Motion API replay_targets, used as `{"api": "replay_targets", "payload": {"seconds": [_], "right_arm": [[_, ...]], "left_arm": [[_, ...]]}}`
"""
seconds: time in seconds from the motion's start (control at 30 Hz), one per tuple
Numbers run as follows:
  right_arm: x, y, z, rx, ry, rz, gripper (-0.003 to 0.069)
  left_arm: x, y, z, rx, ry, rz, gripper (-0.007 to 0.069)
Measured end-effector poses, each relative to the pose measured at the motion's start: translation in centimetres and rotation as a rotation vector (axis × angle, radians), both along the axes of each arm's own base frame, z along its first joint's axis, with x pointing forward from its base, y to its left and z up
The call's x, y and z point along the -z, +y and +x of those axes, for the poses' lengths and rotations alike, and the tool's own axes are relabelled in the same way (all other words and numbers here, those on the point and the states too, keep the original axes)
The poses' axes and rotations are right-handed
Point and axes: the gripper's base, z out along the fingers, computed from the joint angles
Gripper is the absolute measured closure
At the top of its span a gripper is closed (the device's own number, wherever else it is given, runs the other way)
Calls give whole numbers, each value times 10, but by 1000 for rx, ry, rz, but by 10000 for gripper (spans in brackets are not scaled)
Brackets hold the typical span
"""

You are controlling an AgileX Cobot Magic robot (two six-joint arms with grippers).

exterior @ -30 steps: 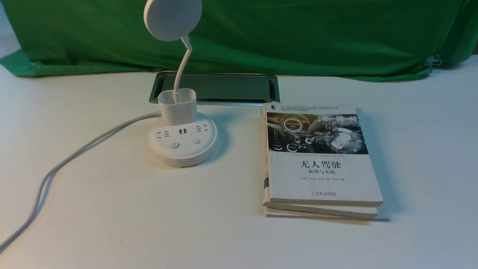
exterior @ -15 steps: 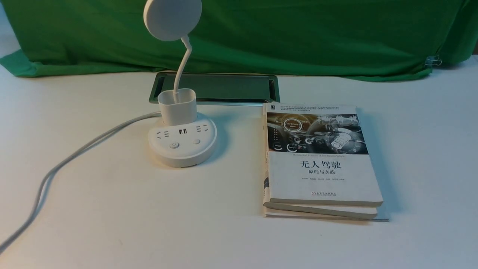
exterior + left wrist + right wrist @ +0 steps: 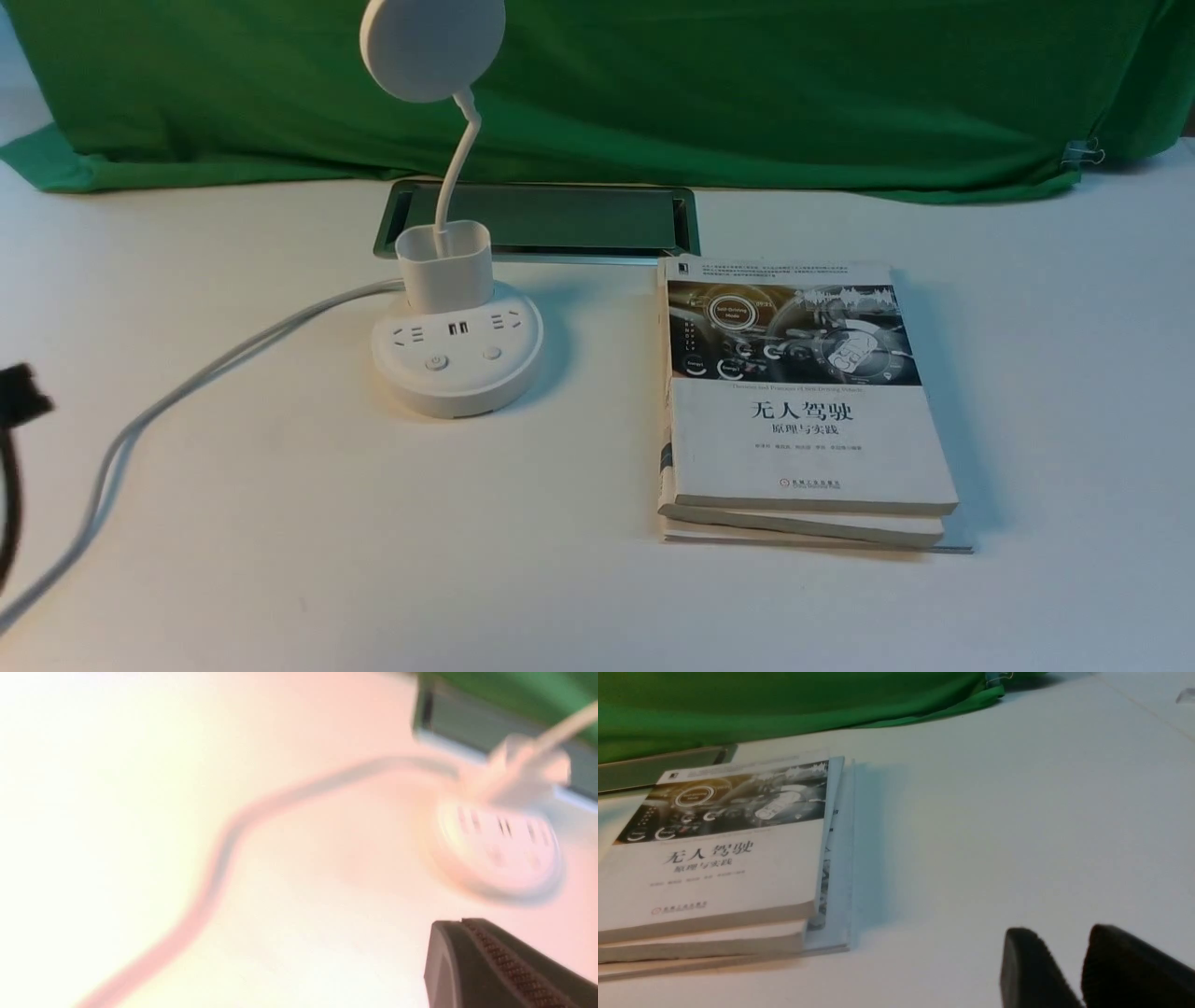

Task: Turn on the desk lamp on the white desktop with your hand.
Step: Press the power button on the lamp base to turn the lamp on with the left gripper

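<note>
The desk lamp stands left of centre on the white desktop, its disc head raised on a thin neck and unlit. Two round buttons sit on the front of its base. A black, blurred end of my left arm shows at the front view's left edge, well apart from the lamp. In the left wrist view my left gripper is shut and empty, with the blurred lamp ahead of it. My right gripper is slightly open over bare desktop, holding nothing.
The lamp's grey-white cord runs across the desktop to the near left edge. A stack of books lies right of the lamp. A metal-framed cable slot sits behind it, with green cloth at the back.
The black end of my left arm has come into the front view at the left edge. The lamp and books have not moved.
</note>
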Motion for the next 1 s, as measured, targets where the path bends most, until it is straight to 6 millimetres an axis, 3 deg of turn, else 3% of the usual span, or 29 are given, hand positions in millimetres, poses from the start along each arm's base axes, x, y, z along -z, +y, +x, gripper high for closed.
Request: {"api": "replay_targets", "payload": {"seconds": [0.1, 0.13, 0.27, 0.43, 0.63, 0.67, 0.7, 0.77, 0.87, 1.0], "right_arm": [[0, 0, 0, 0, 0, 0, 421], [0, 0, 0, 0, 0, 0, 421], [0, 0, 0, 0, -1, 0, 421], [0, 0, 0, 0, -1, 0, 421], [0, 0, 0, 0, -1, 0, 421], [0, 0, 0, 0, -1, 0, 421], [0, 0, 0, 0, -1, 0, 421], [0, 0, 0, 0, -1, 0, 421], [0, 0, 0, 0, -1, 0, 421], [0, 0, 0, 0, -1, 0, 421]], "left_arm": [[19, -16, 22, 132, 97, -123, 603], [30, -27, 33, 250, 146, -188, 603], [43, -53, 53, 483, 218, -269, 616], [46, -95, 91, 632, 299, -79, 629], [47, -134, 135, 644, 302, 146, 629], [48, -141, 150, 628, 280, 173, 629], [48, -142, 152, 621, 278, 172, 629], [52, -150, 180, 597, 242, 215, 629], [63, -156, 202, 595, 238, 257, 629], [83, -163, 222, 608, 258, 302, 629]]}}
